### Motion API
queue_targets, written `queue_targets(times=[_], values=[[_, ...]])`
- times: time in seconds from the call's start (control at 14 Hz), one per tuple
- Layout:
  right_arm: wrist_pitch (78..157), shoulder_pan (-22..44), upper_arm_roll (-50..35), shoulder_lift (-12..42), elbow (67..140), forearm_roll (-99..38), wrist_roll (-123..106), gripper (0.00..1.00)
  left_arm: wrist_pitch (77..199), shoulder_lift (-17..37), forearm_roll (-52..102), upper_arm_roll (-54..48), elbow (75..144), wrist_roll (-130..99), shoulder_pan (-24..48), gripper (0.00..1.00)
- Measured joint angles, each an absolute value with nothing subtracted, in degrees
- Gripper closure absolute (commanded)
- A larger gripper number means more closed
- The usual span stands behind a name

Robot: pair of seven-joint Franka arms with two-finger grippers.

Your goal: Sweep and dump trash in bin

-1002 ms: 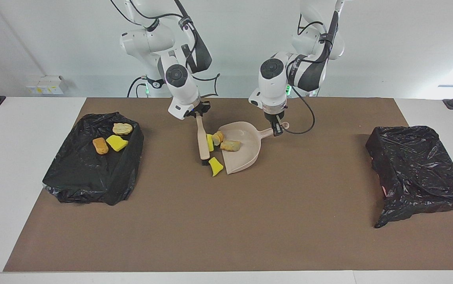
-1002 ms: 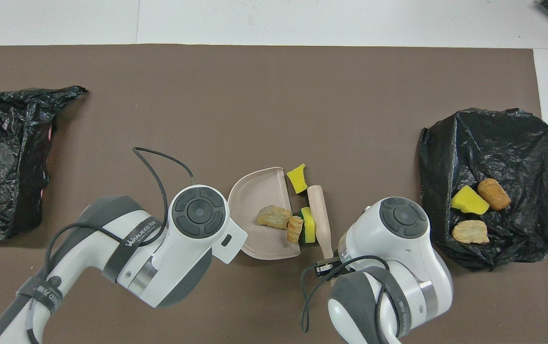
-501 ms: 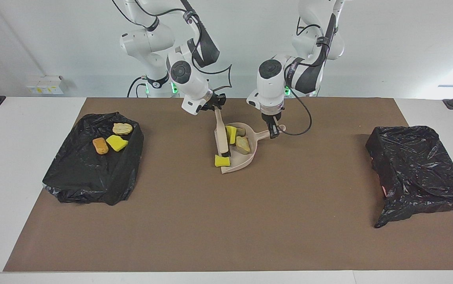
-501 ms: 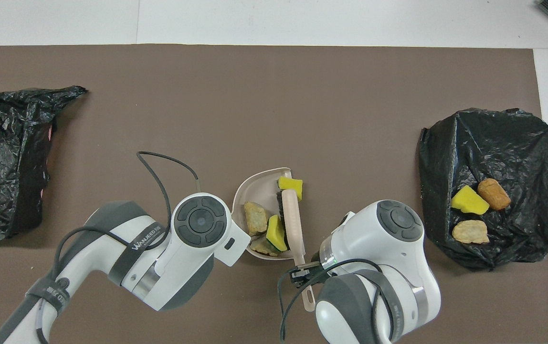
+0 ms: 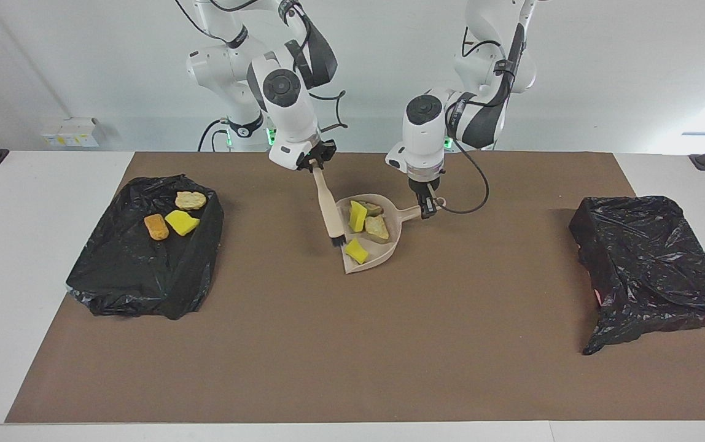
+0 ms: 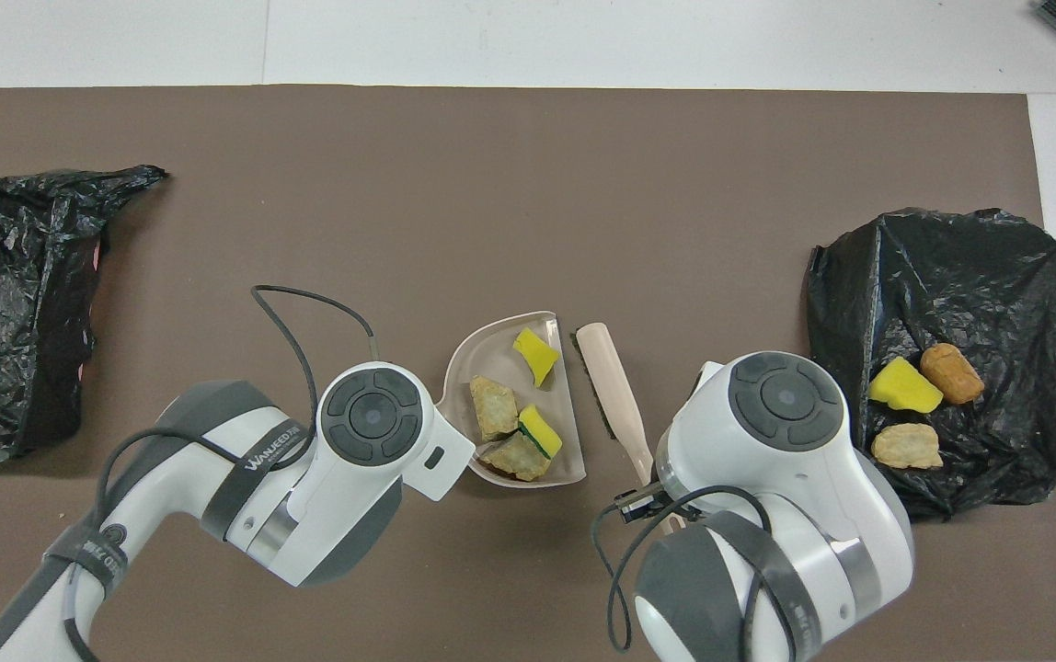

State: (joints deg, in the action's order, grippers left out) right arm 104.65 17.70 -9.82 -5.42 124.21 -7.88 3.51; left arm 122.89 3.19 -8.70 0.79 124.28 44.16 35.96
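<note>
At centre frame of the facing view, the beige dustpan (image 5: 372,236) sits on the brown mat (image 5: 352,344), now carrying all four loose scraps: two yellow sponge chunks (image 5: 357,250) and two tan bread-like lumps (image 5: 377,228); a second ago one yellow chunk lay outside the pan's mouth and another was pressed against the brush, so the last stroke has pushed everything inside. Left gripper (image 5: 427,205), upper centre, clenched on the dustpan's handle end, holding the pan steady. Right gripper (image 5: 314,164), just up-frame, clamped on the handle of the brush (image 5: 329,209); brush has swung back out and its dark bristles stand at the pan's open edge, beside the pan rather than in it, which the overhead view confirms (image 6: 611,386). No scrap visible on the mat around the pan. Bin lined with black bag (image 5: 144,245) at frame left, toward the right arm's end of the table, already holds three pieces of trash (image 5: 174,215): one yellow, one orange-brown, one pale tan. Second black-bagged bin (image 5: 653,270) at frame right shows nothing in it. Reading: sweeping looks finished for this load; dumping not yet done. Next step is probably lifting the pan level, carrying it to a bin and tipping it; the chunk nearest the open lip is the likeliest to slide off if the pan tilts forward early
</note>
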Motion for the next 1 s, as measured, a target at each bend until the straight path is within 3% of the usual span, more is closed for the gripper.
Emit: queue_targets(times=[0.57,1.0], values=[[105.6,17.8,-10.0,-2.2,123.9,-1.8,9.4,1.00,125.0,4.4,0.1,1.1,122.8,58.3,27.3,1.00],[102.4,28.0,-10.8,-6.3,126.4,-10.5,27.1,1.00,124.9,4.4,10.7,1.3,118.6,76.8,17.5,1.00]])
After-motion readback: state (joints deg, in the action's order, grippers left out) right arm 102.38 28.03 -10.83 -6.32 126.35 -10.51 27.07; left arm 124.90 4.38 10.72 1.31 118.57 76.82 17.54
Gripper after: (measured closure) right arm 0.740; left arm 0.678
